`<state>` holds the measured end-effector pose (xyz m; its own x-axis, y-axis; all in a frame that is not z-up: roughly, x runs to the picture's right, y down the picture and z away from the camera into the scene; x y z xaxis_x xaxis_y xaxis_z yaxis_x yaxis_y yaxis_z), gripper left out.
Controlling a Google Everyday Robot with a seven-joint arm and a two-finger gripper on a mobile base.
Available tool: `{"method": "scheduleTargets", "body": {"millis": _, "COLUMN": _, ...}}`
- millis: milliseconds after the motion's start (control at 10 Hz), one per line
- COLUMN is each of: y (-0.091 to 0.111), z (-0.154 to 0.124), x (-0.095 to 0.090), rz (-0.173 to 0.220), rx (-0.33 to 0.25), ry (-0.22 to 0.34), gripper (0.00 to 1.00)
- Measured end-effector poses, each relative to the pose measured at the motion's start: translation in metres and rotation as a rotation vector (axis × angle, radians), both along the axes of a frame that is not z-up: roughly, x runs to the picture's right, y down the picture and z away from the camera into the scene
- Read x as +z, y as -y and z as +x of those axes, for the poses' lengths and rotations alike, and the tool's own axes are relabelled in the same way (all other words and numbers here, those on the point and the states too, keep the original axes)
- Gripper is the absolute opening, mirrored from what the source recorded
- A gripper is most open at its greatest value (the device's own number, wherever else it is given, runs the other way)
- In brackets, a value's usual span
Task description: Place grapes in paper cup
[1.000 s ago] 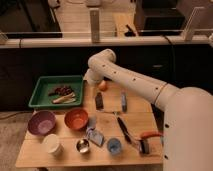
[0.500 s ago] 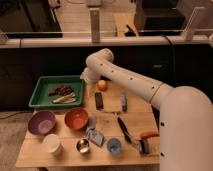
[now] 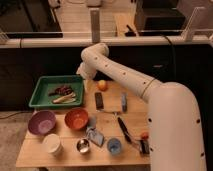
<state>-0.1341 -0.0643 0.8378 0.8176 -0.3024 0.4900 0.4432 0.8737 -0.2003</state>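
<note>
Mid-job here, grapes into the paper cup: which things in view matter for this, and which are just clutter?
For the job: grapes in the green tray; paper cup, front left; claw, by the tray's right rim.
Just lying about: pale vegetable, orange, purple bowl, orange bowl, steel cup, blue cup.

My arm (image 3: 125, 77) is off-white, smooth and tubular, widening into a bulky rounded shell. Small dark dots mark its upper segment. My end effector (image 3: 88, 83), equally pale, hangs over the counter (image 3: 65, 156) beside the green tray (image 3: 36, 96).
</note>
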Motion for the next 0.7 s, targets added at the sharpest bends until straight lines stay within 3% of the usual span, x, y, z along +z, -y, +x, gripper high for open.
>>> {"method": "scheduleTargets", "body": {"millis": 700, "y": 0.024, "z": -0.05, "x": 0.021, "rz": 0.047, "rx": -0.155, "ry": 0.015, "gripper": 0.8}}
